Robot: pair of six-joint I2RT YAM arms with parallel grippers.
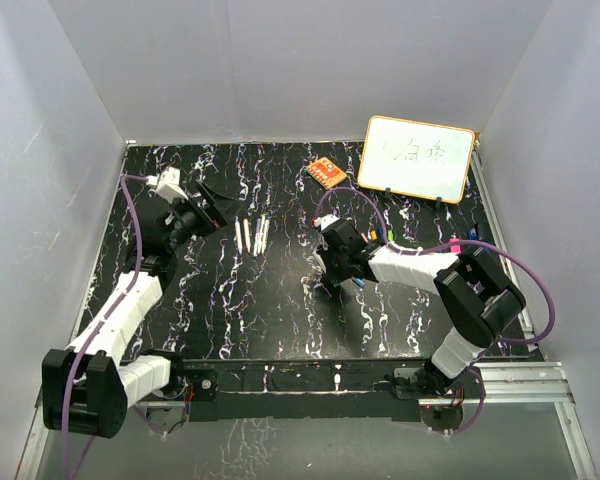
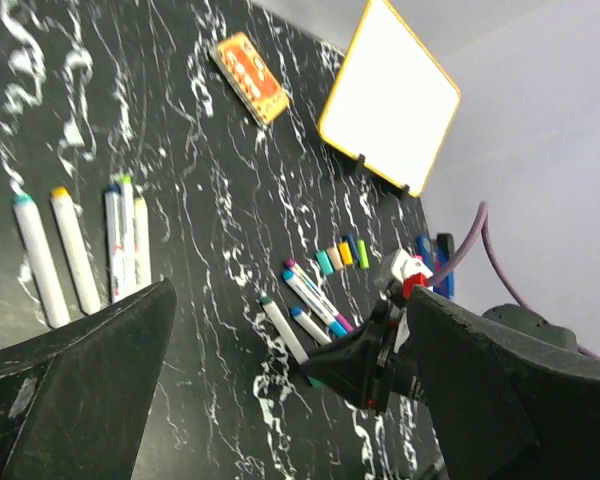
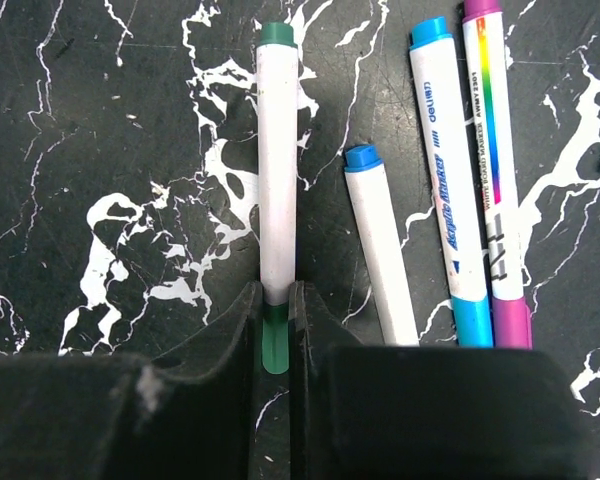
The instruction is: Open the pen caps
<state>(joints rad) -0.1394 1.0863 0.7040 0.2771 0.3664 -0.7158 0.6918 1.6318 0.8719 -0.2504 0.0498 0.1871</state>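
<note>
My right gripper (image 3: 275,295) is shut on the green pen cap (image 3: 275,345) of a white marker (image 3: 277,170) that lies flat on the black marbled table. Beside it lie a short blue-ended marker (image 3: 380,250), a marker with a blue cap (image 3: 472,320) and one with a purple cap (image 3: 512,325). In the top view the right gripper (image 1: 328,268) is at mid-table. My left gripper (image 1: 223,213) is wide open and empty, held above the table left of several white markers (image 1: 252,235). A row of loose caps (image 2: 342,255) lies behind the right gripper (image 2: 360,365).
An orange patterned block (image 1: 326,174) lies at the back. A small whiteboard (image 1: 418,158) stands at the back right. White markers with coloured ends (image 2: 80,255) lie in a row on the left. Grey walls enclose the table on three sides.
</note>
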